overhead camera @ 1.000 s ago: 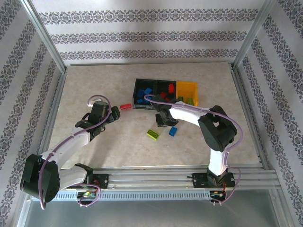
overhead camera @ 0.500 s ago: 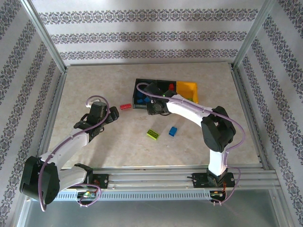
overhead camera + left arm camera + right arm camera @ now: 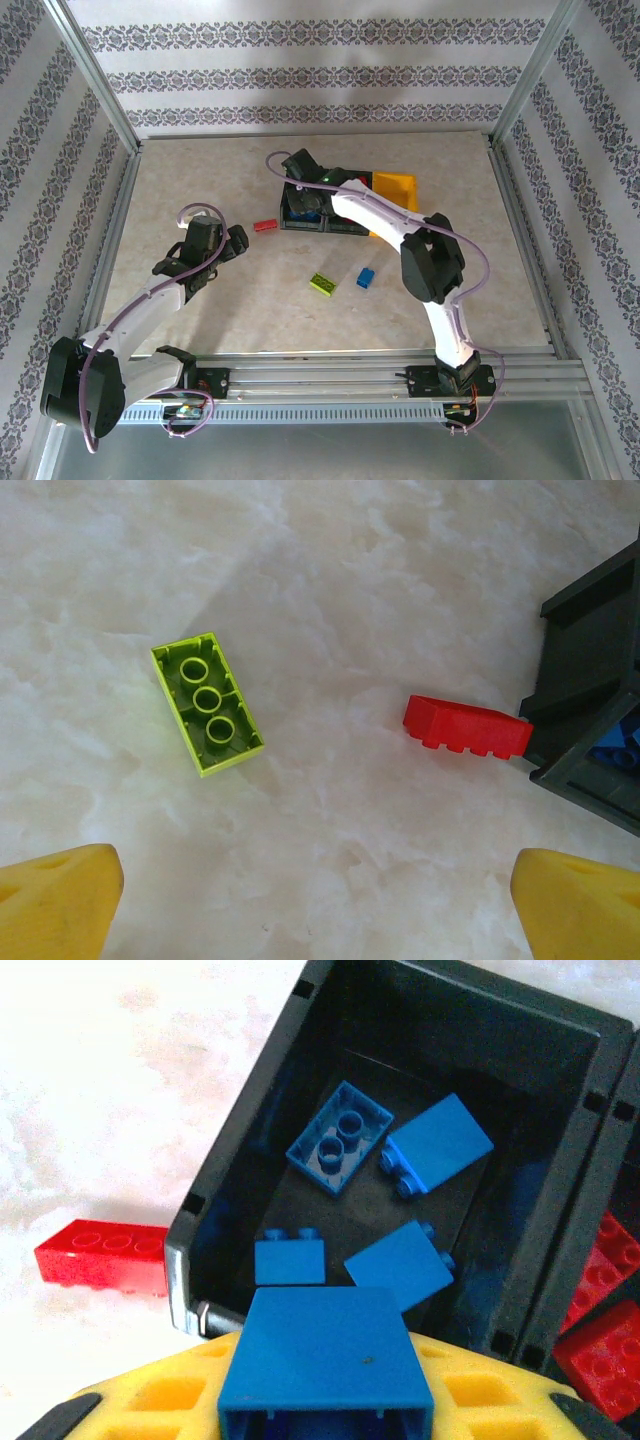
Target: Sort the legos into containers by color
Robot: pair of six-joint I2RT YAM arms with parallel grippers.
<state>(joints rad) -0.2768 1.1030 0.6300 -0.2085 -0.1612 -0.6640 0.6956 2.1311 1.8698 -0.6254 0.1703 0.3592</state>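
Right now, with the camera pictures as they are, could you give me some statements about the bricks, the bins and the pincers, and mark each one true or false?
1. The right pincer grips a blue plastic brick over the rectangular black plastic bin that holds four other blue bricks. True.
2. The small red plastic brick lies inside that black bin. False: it lies outside it, on the pale marbled table, beside the bin's outer wall.
3. The lime green plastic brick lies with its studs up. False: its hollow underside faces up.
4. The left pincer is open and empty. True.
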